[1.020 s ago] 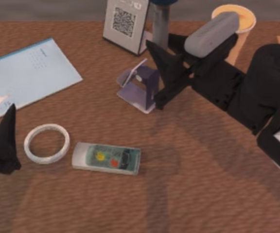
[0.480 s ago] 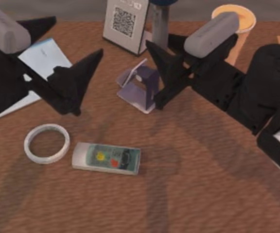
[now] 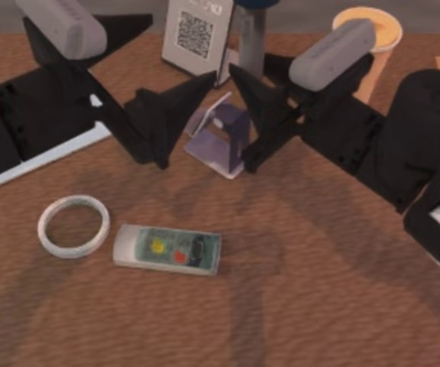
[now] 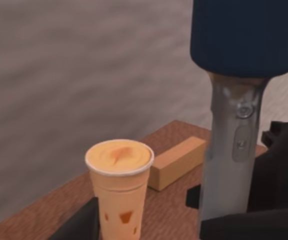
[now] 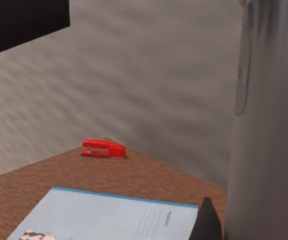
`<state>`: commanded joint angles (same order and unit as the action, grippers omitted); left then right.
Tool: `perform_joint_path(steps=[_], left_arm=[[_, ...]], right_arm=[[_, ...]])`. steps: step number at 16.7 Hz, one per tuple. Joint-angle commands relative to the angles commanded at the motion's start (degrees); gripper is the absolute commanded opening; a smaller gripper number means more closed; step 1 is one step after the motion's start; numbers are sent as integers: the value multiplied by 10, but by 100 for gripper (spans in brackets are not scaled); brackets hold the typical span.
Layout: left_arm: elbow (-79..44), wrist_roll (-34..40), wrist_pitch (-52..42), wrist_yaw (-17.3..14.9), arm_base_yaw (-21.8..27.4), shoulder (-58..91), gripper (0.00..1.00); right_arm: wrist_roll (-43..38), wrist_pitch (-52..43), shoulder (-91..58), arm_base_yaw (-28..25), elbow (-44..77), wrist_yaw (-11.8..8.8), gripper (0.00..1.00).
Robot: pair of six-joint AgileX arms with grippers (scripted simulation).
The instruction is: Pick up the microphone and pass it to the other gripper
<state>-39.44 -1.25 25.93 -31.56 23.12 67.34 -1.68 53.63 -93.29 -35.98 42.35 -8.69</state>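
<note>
Microphone [image 3: 250,34]: we hold it upright above the far middle of the table, its grey handle rising to the dark blue foam head [image 4: 244,35] at the top view's upper edge.
Right gripper [image 3: 254,95]: our right claw is clamped on the lower handle, a black finger on each side of it; the right wrist view shows the grey handle [image 5: 266,130] filling one side.
Left gripper [image 3: 178,115]: our left claw points toward the microphone from the left with its fingers spread wide and nothing between them; it is near the handle, and whether it touches we cannot tell.
Purple stand [image 3: 221,138]: sits on the table between and below the two claws.
QR card [image 3: 197,34]: stands just left of the microphone at the far edge.
Orange cup [image 3: 369,34]: stands at the far right, behind our right arm; the left wrist view shows it beside a wooden block [image 4: 176,162].
White ring [image 3: 73,225] and remote control [image 3: 168,250]: lie side by side at the near left, apart from both arms.
Blue booklet [image 5: 109,217]: lies on the left, mostly under our left arm, with a red stapler [image 5: 103,148] beyond it.
</note>
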Motion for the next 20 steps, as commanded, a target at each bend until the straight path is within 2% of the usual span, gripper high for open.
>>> perform_joint_path(steps=[5, 13, 18, 20], left_arm=[[-18, 1, 6, 11, 10, 21, 100], [-155, 2, 55, 86, 89, 209, 100], [-161, 2, 56, 90, 93, 215, 100], [-161, 2, 56, 90, 93, 215, 85]], right_arm=[[0, 0, 0, 0, 0, 0, 0], [0, 0, 0, 0, 0, 0, 0], [0, 0, 0, 0, 0, 0, 0], [0, 0, 0, 0, 0, 0, 0]])
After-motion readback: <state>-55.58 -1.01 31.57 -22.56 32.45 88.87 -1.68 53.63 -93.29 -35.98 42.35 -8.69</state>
